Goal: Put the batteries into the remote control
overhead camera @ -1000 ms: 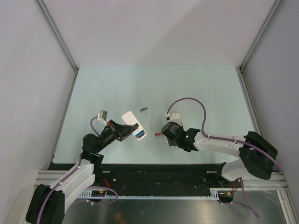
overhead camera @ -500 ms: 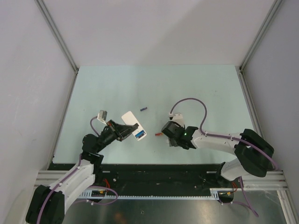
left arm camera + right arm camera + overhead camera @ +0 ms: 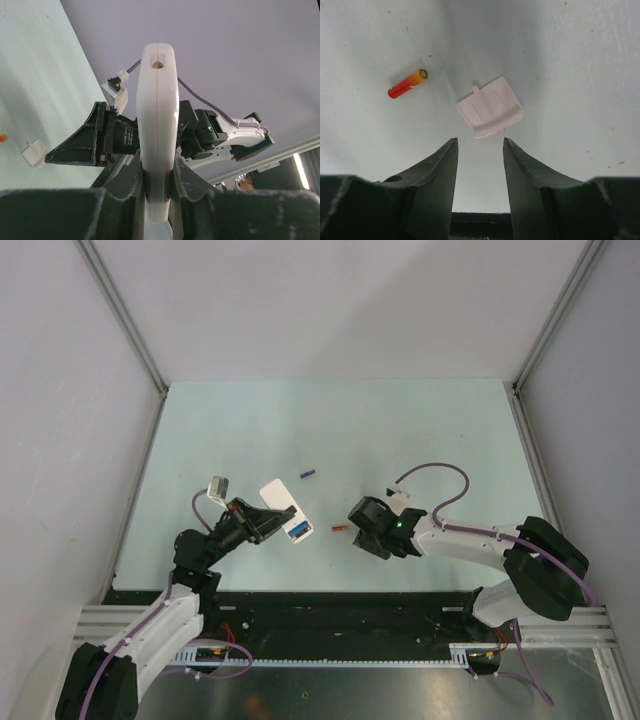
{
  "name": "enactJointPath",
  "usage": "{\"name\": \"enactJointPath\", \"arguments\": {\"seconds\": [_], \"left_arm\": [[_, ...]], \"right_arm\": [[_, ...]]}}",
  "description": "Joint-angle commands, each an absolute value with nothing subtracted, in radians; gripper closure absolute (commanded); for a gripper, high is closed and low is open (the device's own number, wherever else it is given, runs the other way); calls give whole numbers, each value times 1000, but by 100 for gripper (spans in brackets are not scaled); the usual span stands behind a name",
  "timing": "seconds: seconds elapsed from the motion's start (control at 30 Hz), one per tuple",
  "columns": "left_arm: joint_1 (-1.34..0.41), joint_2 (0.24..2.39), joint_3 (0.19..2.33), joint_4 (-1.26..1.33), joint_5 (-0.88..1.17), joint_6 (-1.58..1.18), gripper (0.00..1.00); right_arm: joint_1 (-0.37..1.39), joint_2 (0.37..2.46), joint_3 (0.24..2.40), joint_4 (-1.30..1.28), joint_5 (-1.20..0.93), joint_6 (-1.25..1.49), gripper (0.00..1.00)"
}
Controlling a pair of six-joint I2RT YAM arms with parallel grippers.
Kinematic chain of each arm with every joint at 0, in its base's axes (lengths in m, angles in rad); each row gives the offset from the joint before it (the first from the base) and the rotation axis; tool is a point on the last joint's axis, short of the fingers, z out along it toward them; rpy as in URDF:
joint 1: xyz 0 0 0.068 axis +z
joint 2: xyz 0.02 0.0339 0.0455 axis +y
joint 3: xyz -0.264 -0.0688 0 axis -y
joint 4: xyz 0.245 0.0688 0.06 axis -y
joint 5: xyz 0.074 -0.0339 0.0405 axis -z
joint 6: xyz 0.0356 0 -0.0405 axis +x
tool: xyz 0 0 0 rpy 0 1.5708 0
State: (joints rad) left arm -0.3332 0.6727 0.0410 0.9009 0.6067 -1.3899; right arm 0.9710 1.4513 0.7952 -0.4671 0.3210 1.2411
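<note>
Seen from above, two white and black robot arms reach onto a pale green tabletop (image 3: 400,430) with grey walls around it.

The left claw (image 3: 158,172) is closed tight on the small flat remote control (image 3: 278,496). It pinches the white plastic handset by its broad faces and holds it tilted above the table, left of centre. The white back faces up. At the end nearest the other arm, a small blue battery (image 3: 298,530) appears to sit in the remote control, though it is too small to be sure.

The right claw (image 3: 480,155) hangs low over the table, just right of the remote control. Its two dark fingers stand partly apart, with only bare tabletop between them. Just beyond its fingertips, not touching them, lies a small white rectangular cover piece (image 3: 490,107) of ribbed plastic with a little tab.

A slim orange-red battery (image 3: 408,83) lies on its side to the left of that cover piece, on the table between the two claws. A tiny dark battery (image 3: 307,475) lies alone farther back, well apart from both claws.
</note>
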Motion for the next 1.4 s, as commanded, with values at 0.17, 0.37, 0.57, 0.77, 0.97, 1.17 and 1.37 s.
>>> {"name": "enactJointPath", "arguments": {"seconds": [0.17, 0.37, 0.57, 0.77, 0.97, 1.17, 1.37], "left_arm": [[-325, 670, -127, 936, 640, -1402, 100], [-325, 680, -123, 936, 632, -1397, 100], [-325, 690, -126, 936, 630, -1394, 100], [-325, 712, -118, 936, 626, -1385, 100], [-325, 741, -106, 936, 626, -1371, 100], [-325, 752, -101, 934, 623, -1362, 100], [-325, 761, -98, 936, 606, -1356, 100]], "right_arm": [[951, 1448, 773, -505, 313, 1433, 58], [931, 1492, 758, -483, 272, 1456, 61], [891, 1526, 736, -440, 235, 1436, 66], [876, 1555, 735, -416, 216, 1388, 82], [838, 1548, 736, -419, 218, 1254, 99], [720, 1549, 807, -466, 256, 892, 100], [652, 1617, 905, -515, 328, 680, 100]]}}
